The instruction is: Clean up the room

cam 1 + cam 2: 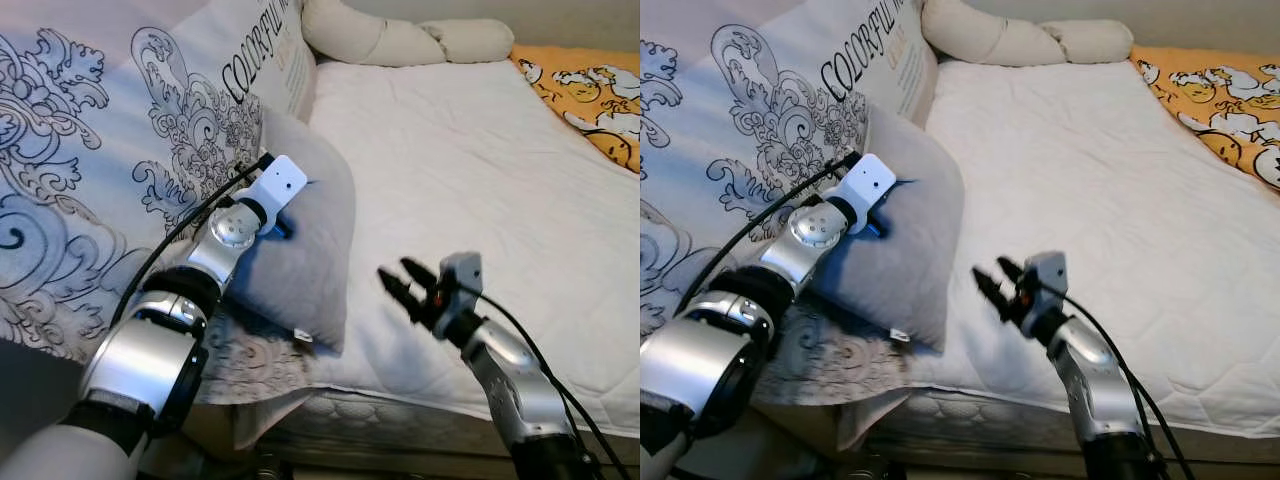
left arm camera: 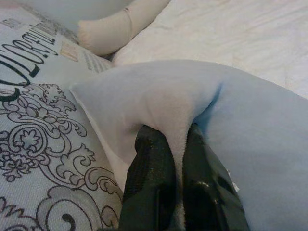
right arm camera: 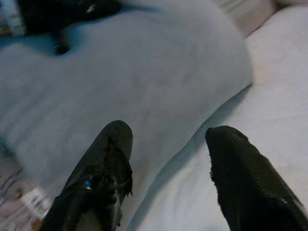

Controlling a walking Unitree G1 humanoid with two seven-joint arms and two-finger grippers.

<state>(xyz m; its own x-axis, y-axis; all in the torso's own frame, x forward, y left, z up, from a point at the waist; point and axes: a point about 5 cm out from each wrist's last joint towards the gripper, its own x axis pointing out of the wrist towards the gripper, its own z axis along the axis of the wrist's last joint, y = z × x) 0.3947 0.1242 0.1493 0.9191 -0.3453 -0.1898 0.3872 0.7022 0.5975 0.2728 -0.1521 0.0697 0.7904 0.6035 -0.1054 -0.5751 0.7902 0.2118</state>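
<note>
Grey pillow (image 1: 300, 260) lies at the white mattress (image 1: 480, 180) edge, leaning on the patterned duvet (image 1: 90, 150). My left gripper (image 2: 175, 144) pinches a fabric fold. Right gripper (image 1: 408, 285) hovers spread beside it. Soft, light, floppy, I judge; I'd grip a corner.

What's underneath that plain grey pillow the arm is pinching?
The grey pillow rests on the patterned quilt and white mattress; what lies beneath its middle is covered.

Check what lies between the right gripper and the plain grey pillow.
Only bare white quilted mattress separates the right gripper from the plain grey pillow, seen in the left eye view.
</note>
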